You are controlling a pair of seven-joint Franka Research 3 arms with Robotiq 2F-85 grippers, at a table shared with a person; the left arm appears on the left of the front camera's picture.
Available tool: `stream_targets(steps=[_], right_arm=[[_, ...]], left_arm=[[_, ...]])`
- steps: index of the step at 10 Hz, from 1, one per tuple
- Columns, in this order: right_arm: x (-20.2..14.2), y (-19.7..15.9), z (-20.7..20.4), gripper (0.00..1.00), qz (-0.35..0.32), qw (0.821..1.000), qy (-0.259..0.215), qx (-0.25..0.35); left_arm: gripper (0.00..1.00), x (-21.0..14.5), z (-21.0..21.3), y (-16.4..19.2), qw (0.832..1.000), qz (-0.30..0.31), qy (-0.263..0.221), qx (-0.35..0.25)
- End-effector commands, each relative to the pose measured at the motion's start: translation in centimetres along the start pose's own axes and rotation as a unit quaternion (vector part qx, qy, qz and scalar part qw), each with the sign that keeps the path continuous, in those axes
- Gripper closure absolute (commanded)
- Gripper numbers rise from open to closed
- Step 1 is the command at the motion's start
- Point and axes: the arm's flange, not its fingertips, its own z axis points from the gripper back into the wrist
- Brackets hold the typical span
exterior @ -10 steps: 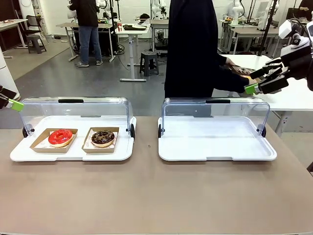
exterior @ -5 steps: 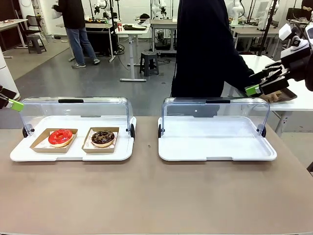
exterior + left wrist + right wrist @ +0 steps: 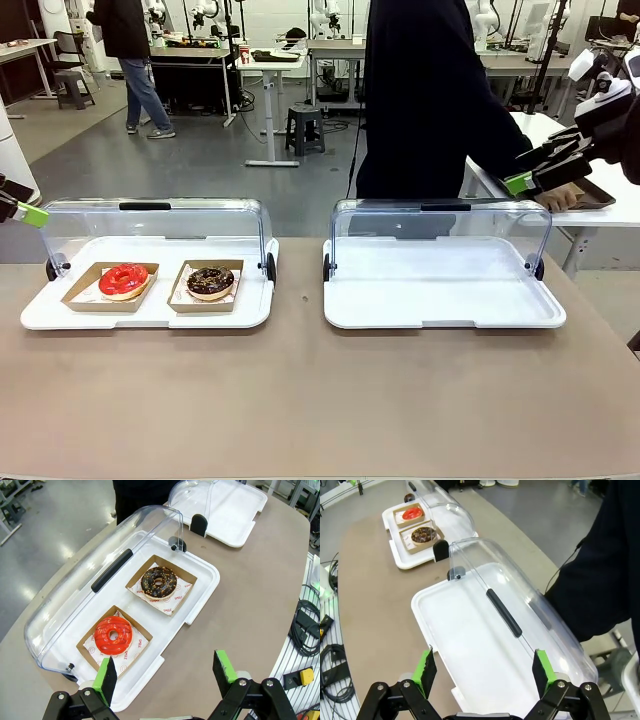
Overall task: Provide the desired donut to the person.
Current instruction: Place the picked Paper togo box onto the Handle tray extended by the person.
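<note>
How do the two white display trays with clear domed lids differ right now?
The left white tray holds two cardboard boats, one with a red-glazed donut, one with a chocolate donut; the right white tray holds nothing. Both have their clear lids rolled back, open.

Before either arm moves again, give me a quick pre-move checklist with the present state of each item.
1. Right gripper open and holding nothing: ok.
2. Left gripper open above the left tray: ok.
3. Left tray's clear lid swung back, both donuts reachable: ok.
4. Red donut and chocolate donut each seated in its own paper tray: ok.
5. Which donut the person wants next: cannot tell.
6. Person's hand clear of the right gripper: ok, it is at the white table behind.
</note>
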Motion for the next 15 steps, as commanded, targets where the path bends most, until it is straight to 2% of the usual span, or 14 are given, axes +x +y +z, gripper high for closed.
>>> stream_targets(steps=[1,4,5,15], right_arm=[[0.4,0.3,0.2,0.0,-0.01,1.0,0.018,-0.001],[1.3,0.7,0.0,0.0,-0.004,0.999,0.042,-0.01],[0.2,0.2,-0.2,0.0,-0.004,1.0,0.007,0.001],[0.2,0.2,-0.2,0.0,-0.004,1.0,0.007,0.001]], left_arm=[[0.0,-0.1,0.0,0.0,1.0,0.002,-0.005,-0.004],[0.0,-0.1,0.0,0.0,1.0,0.002,-0.005,-0.004],[0.0,-0.1,0.0,0.0,1.0,0.002,-0.005,-0.004],[0.0,-0.1,0.0,0.0,1.0,0.002,-0.005,-0.004]])
